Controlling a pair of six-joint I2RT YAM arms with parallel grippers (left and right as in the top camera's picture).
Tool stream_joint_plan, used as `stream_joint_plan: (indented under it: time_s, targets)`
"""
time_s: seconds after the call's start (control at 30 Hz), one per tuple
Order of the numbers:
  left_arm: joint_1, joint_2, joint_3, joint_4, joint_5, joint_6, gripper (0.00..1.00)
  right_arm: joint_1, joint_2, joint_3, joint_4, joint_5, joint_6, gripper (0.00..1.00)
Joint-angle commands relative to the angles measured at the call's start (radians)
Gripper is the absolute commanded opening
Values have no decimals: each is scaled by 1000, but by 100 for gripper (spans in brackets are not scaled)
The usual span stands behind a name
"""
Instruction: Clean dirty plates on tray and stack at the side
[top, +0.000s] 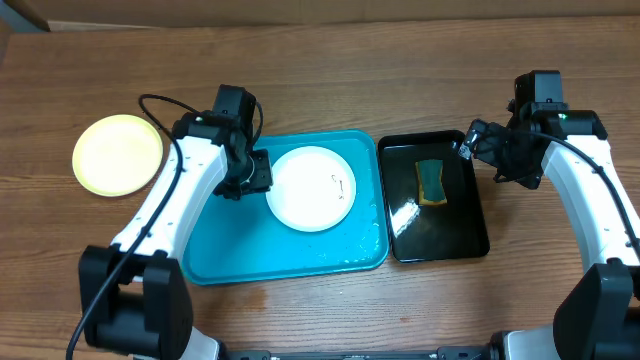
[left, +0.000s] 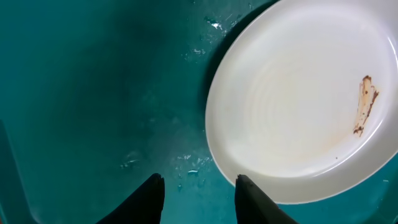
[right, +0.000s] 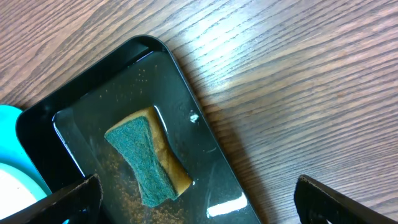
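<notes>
While plate (top: 303, 192) lies flat, tray (top: 250, 252) lengthwise left-right

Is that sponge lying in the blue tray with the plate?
No, the sponge lies in the black tray, which sits beside the blue tray.

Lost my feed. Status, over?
Left gripper open, at rim of white plate. Right gripper open, over black tray. Plate smudged, on tray. Nothing blocking.
</notes>
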Motion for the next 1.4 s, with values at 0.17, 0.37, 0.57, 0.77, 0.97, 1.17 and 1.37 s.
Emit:
stream_joint_plan:
  time_s: [0.17, 0.37, 0.57, 0.77, 0.97, 1.17, 1.37]
  targets:
    - [-23, 151, -19, 29, 33, -44, 51, -3, -19, 21, 5, -43, 2, 100]
    - [-28, 250, -20, 69, 40, -49, 36, 5, -19, 20, -14, -229, -3, 92]
    - [-29, 290, -20, 82, 58, -51, 36, 96, -17, -22, 12, -92, -6, 82]
    - [-29, 301, -20, 88, 58, -51, 31, 210, 6, -99, 89, -34, -73, 83]
    - [-29, 301, -20, 87, 58, -51, 30, 280, 26, -209, 236, 102, -97, 85]
    - [-29, 301, -20, 86, 58, -51, 31, 283, 35, -303, 323, 119, -97, 81]
    - [-29, 301, -20, 87, 58, -51, 31, 283, 35, -416, 487, 123, -97, 77]
